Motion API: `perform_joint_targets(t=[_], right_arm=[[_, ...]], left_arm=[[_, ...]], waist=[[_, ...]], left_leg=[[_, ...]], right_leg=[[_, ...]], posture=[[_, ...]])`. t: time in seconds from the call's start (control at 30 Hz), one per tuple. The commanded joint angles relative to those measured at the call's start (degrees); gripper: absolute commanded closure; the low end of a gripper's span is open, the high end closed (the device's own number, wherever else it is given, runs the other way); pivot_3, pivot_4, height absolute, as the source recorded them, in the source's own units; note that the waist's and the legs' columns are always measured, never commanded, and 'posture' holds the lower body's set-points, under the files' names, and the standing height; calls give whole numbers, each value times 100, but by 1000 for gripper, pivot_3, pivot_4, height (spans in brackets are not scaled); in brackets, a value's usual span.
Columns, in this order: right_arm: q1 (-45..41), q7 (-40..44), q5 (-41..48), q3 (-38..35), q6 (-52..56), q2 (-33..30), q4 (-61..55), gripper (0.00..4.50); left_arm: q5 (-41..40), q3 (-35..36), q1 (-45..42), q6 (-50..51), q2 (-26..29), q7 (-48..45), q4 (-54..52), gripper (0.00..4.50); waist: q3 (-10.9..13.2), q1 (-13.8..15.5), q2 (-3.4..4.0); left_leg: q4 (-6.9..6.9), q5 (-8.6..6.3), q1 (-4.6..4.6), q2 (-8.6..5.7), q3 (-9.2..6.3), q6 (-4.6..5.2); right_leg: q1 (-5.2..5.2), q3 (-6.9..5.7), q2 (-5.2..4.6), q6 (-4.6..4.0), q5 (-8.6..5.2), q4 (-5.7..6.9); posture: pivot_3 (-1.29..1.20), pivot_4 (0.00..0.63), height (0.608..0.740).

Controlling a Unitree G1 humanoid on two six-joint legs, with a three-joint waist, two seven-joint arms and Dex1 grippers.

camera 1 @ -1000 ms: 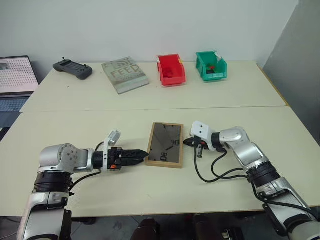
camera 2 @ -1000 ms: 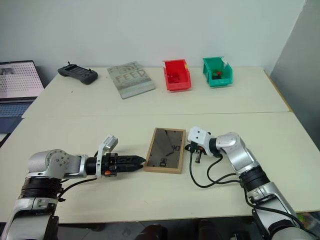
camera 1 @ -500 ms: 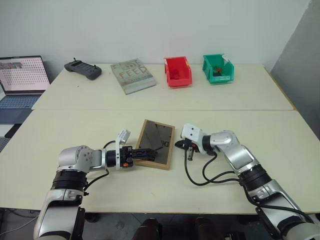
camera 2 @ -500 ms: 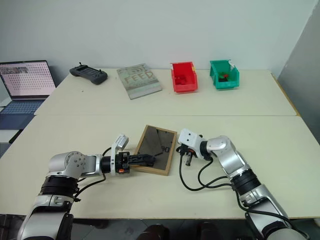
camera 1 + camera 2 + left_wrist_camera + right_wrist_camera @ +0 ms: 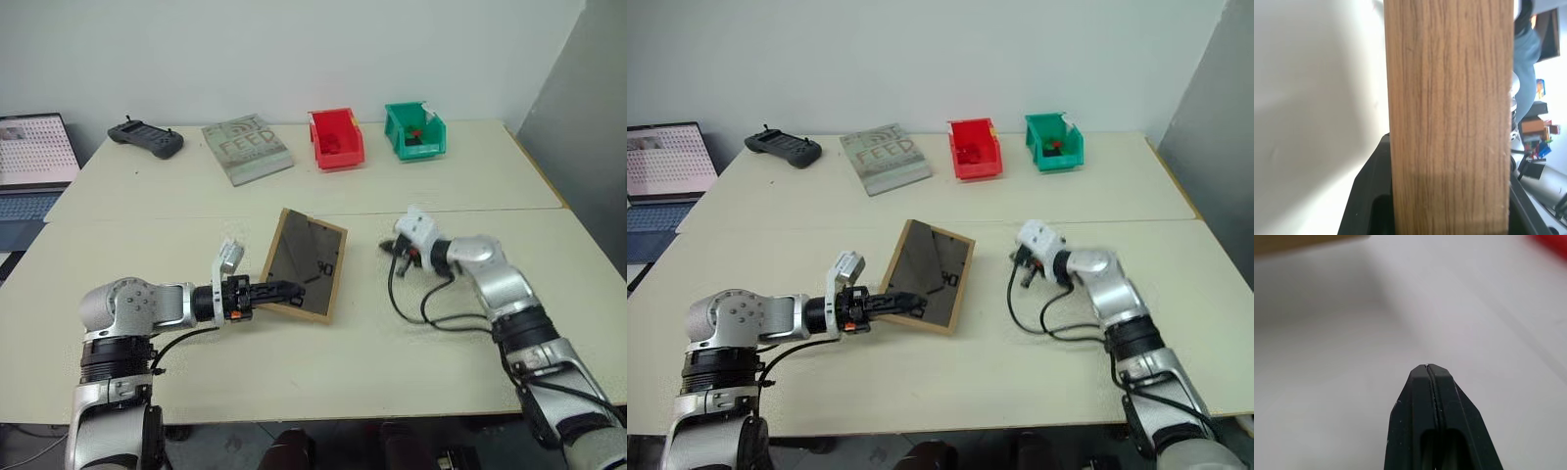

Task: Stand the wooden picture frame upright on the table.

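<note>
Two grippers work over the table (image 5: pixel 176 235): the left gripper (image 5: pixel 284 290) has its fingers pinched on the near left edge of the picture frame (image 5: pixel 306 260), while the right gripper (image 5: pixel 390 248) hangs well to the right of the frame with its fingers pressed together on nothing. The frame sits near the middle of the table, just in front of the seam, tilted with its left edge raised and its dark back panel facing up. It looks light and stiff, the wood border giving a firm, flat place to grip; the panel and its fold-out stand seem more delicate, so the border is the safer hold. The tabletop is pale, smooth and probably slippery under a wooden edge. Behind the frame lie a grey book (image 5: pixel 245 147), a red bin (image 5: pixel 335 138), a green bin (image 5: pixel 414 129) and a black controller (image 5: pixel 145 137); a laptop (image 5: pixel 32 162) stands far to its left.
</note>
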Motion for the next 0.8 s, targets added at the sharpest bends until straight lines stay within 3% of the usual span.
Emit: perform_joint_targets(t=[0.03, 0.2, 0.57, 0.63, 0.8], right_arm=[[-639, 290, 1438, -736, 1300, 296, -966, 4072], [-984, 638, 2426, -808, 2237, 523, -1464, 2940], [-1505, 442, 2022, -94, 1577, 1093, -696, 437], [-1507, 559, 2108, -21, 1609, 1178, -830, 103], [-1285, 1163, 2829, -46, 2194, 1036, -1720, 103]], left_arm=[[-305, 692, -542, -162, -326, 522, -360, 3294], [-446, 880, -868, -400, -588, 886, -716, 3294], [-708, 797, -817, -534, -711, 1220, -1254, 3294], [-722, 779, -767, -547, -687, 1252, -1310, 3294], [-814, 929, -684, -503, -670, 1419, -1303, 3294]], waist=[[-1, 0, -2], [3, 3, -11], [3, -12, -11], [3, -15, -11], [3, 0, -11]], left_leg=[[-2, 0, -1, 0, 0, 0], [0, -1, -9, -3, 1, -1], [0, -1, -30, -4, 43, 0], [0, -1, -34, -3, 45, 0], [4, -1, -48, -4, 45, 0]], right_leg=[[-1, 2, 0, 0, 0, -1], [-6, 8, 0, 0, 1, -8], [-68, 55, 1, 2, 3, 31], [-76, 58, 1, 2, 3, 36], [-86, 60, 1, 2, 4, 36]], posture=[[0, 150, 740], [0, 150, 740], [0, 150, 740], [0, 150, 740], [0, 150, 740]])
